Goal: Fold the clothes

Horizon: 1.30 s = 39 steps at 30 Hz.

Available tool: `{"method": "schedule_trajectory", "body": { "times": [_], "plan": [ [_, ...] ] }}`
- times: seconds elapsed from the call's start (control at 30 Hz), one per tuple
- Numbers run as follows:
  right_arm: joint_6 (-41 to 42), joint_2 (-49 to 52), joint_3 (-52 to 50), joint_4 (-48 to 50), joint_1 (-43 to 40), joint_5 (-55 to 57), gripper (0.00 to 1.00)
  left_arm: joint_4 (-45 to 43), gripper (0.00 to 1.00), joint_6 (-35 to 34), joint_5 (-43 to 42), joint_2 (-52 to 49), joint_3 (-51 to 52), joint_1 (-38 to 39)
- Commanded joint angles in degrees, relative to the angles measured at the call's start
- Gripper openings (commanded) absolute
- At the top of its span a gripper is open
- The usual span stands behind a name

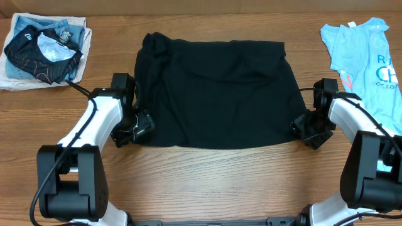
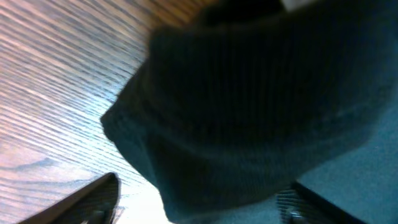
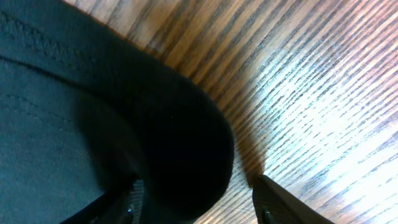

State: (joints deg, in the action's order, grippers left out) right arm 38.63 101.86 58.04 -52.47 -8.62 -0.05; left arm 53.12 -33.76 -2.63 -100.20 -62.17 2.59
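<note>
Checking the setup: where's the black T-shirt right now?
Overhead, the black T-shirt lies spread in the middle of the table, the left pincer at its near left corner and the right pincer at its near right corner.

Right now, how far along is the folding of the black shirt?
Early to midway. The black T-shirt already lies as a rough rectangle with no sleeves sticking out. In hand: the left jaws and right jaws each straddle one of its near corners; whether they are clamped is unclear. Left to do: folding it smaller, since it is one wide panel.
</note>
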Motion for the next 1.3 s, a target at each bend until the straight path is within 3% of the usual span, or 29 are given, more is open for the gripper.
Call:
{"method": "schedule_trajectory", "body": {
  "times": [0.0, 0.17, 0.27, 0.5, 0.87, 1.0, 1.27],
  "plan": [
    [0.31, -0.81, -0.35, 0.33, -0.13, -0.28, 0.51, 0.26, 0.75, 0.79, -1.64, -2.45, 0.57, 0.00],
    [0.33, -0.81, -0.35, -0.09, -0.13, -0.28, 0.29, 0.92, 0.44, 1.03, -1.70, -5.40, 0.57, 0.02],
    [0.37, -0.83, -0.33, -0.07, -0.13, -0.26, 0.04, 1.07, 0.04, 2.16, -1.68, -5.75, 0.55, 0.02],
    [0.37, -2.71, 1.84, -1.16, -0.13, -0.09, 0.04, 10.54, 0.04, 2.95, 1.05, -4.13, -4.46, 0.00],
    [0.39, -14.86, 11.50, -9.42, -0.13, -0.09, 0.04, 30.45, 0.06, 4.68, 4.55, 3.63, -23.43, 0.00],
    [0.61, -16.63, 13.42, -8.07, -0.13, -0.11, 0.04, 28.26, 0.11, 5.49, 4.52, 3.78, -26.82, 0.00],
    [2.32, -14.58, 13.25, -1.90, -0.07, -0.11, 0.04, 17.53, 0.11, 5.49, 4.09, -0.87, -26.71, 0.07]
  ]
}}
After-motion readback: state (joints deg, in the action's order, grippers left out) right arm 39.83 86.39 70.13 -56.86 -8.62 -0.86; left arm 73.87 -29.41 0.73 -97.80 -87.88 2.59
